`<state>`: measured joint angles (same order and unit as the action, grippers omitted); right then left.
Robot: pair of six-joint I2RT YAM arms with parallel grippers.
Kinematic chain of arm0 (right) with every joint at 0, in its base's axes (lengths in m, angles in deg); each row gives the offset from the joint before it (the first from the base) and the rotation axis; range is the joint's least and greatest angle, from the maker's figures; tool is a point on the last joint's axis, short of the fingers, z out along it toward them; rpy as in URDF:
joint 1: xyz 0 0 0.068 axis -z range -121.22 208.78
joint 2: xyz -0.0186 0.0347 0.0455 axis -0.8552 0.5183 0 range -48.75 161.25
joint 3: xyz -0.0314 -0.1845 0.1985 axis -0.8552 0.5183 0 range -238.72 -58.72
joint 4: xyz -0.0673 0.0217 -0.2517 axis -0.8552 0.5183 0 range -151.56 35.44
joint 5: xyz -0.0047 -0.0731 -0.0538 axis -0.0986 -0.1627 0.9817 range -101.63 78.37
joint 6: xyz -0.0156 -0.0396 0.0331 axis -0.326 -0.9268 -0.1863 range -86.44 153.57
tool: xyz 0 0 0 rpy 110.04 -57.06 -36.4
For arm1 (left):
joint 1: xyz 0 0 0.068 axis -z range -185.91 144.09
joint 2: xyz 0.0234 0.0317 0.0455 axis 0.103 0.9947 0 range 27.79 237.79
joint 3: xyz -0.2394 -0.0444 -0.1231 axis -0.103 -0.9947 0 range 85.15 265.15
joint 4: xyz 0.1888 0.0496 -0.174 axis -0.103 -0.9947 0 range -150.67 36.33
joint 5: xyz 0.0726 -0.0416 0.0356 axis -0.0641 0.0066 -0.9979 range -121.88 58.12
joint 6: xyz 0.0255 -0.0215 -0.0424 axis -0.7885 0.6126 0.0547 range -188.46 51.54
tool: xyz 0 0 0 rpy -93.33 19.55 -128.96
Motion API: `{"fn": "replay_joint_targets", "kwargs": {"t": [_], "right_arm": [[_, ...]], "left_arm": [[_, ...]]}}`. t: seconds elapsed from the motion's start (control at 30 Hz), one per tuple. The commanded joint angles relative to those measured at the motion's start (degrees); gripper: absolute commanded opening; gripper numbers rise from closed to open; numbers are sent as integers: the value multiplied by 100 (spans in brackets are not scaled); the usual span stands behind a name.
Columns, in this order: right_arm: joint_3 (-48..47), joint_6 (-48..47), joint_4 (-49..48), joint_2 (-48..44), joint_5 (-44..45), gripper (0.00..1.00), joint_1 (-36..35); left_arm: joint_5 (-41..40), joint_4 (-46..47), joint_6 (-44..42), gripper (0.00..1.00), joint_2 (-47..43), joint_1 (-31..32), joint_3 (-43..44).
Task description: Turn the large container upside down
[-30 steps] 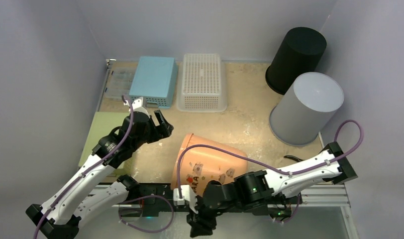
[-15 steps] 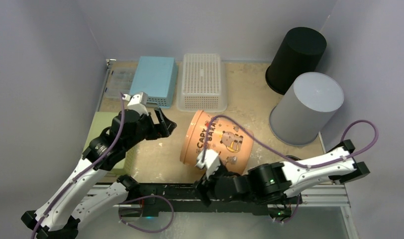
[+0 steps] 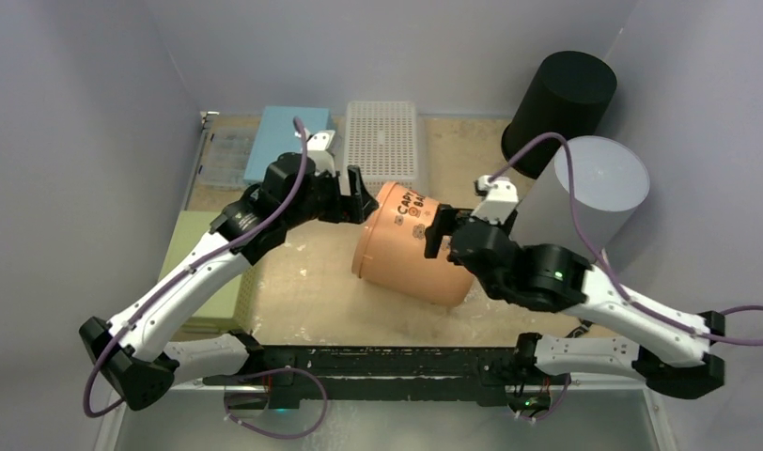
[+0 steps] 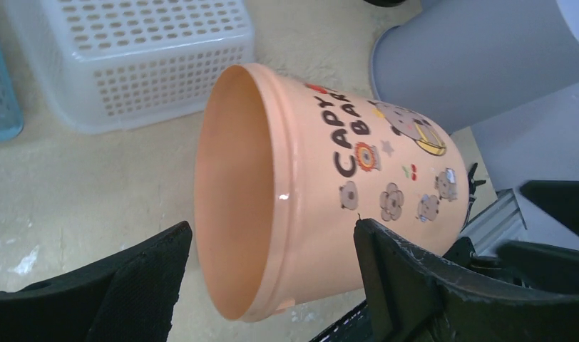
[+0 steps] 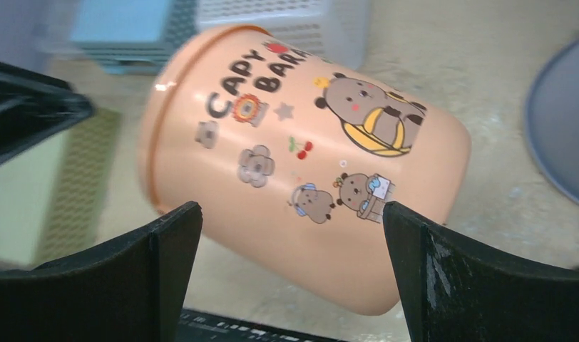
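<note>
The large container (image 3: 401,254) is an orange plastic bucket with cartoon animals, lying on its side mid-table. Its open mouth faces left in the left wrist view (image 4: 237,192), and its closed base points right. My left gripper (image 3: 352,197) hovers at the rim end, open, with the rim between its spread fingers (image 4: 272,226). My right gripper (image 3: 442,230) hangs over the base end, also open. In the right wrist view the printed wall of the container (image 5: 308,135) lies below this gripper's wide-apart fingers (image 5: 292,206). Neither gripper visibly touches the container.
An upturned white lattice basket (image 3: 382,141) and a blue one (image 3: 282,141) sit at the back. A grey bin (image 3: 599,183) and a black bin (image 3: 558,99) stand upside down at right, close to my right arm. A green lattice basket lies left. A metal rail (image 3: 387,362) runs along the front.
The container went from the front edge to mid-table, lying on its side. The right gripper opened and swung up to its base end. The left gripper moved right to the rim.
</note>
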<state>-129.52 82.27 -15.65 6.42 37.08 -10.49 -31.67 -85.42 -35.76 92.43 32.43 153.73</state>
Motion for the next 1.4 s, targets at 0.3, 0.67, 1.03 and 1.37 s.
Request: {"fn": "replay_joint_targets", "kwargs": {"t": [0.3, 0.67, 1.03, 1.37], "right_arm": [[582, -1414, -1483, 207, -2808, 99, 3397], [1299, -1433, -2119, 322, -4416, 99, 4557], [2009, -801, -2496, -41, -4961, 99, 4765], [2539, 18, -2561, -701, -5252, 99, 4764]], "left_arm": [[-612, 389, -984, 80, 1390, 444, 978], [-804, 518, -1117, 48, 1789, 723, 991], [-521, 690, -676, 23, 1316, 935, 452], [-377, 977, 124, 16, 727, 1240, -293]]}}
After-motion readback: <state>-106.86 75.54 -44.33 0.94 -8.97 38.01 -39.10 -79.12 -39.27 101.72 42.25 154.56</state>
